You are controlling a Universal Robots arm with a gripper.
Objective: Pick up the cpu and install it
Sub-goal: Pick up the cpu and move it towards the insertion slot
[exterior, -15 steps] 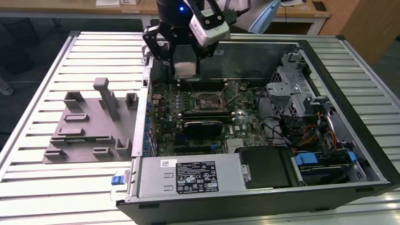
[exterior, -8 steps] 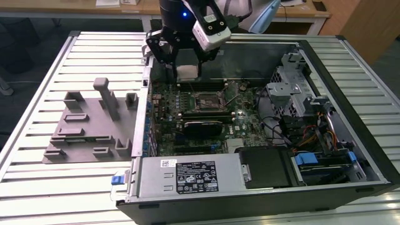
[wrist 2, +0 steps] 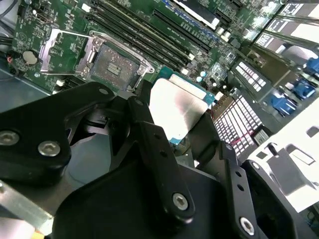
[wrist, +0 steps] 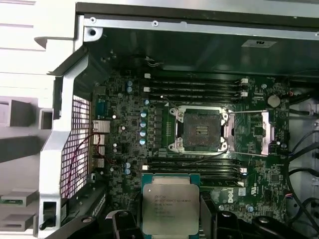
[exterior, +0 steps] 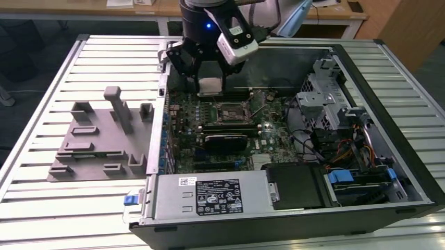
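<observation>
1. Pincer point(wrist: 169, 222) held the cpu point(wrist: 170, 208) clamped between its fingers point(wrist 2: 149, 137), the jaws narrowed onto two opposite edges of the chip, with the silvery lid turned up toward the wrist in both wrist views
2. That cpu hung in the air, touching nothing but the pincer, inside the open computer case point(exterior: 389, 109) and above the green motherboard point(wrist: 119, 149)
3. Beneath the pincer and a little ahead of its fingertips lay the socket point(wrist: 202, 129), apart from the chip, its seat bare and its metal load plate point(wrist: 254, 132) swung open to one side
4. Well apart from the pincer, outside the case wall, a grey tray point(exterior: 97, 140) sat on the slatted table point(exterior: 41, 94)
5. Judged from its look, the chip was light, thin and quite stiff, so weight was no worry; the smooth metal lid seemed slippery, though, and a small flat piece like this could twist or slide in a loose grip
6. Its hidden underside probably carried fine contacts, and the socket's seat looked just as delicate, so both would suffer from any scrape, tilt or drop
7. Best hold, by my reckoning, was the one shown: by the pale rim on two opposite edges, gripped squarely at mid-length and kept level, never on the lid face or the underside
</observation>
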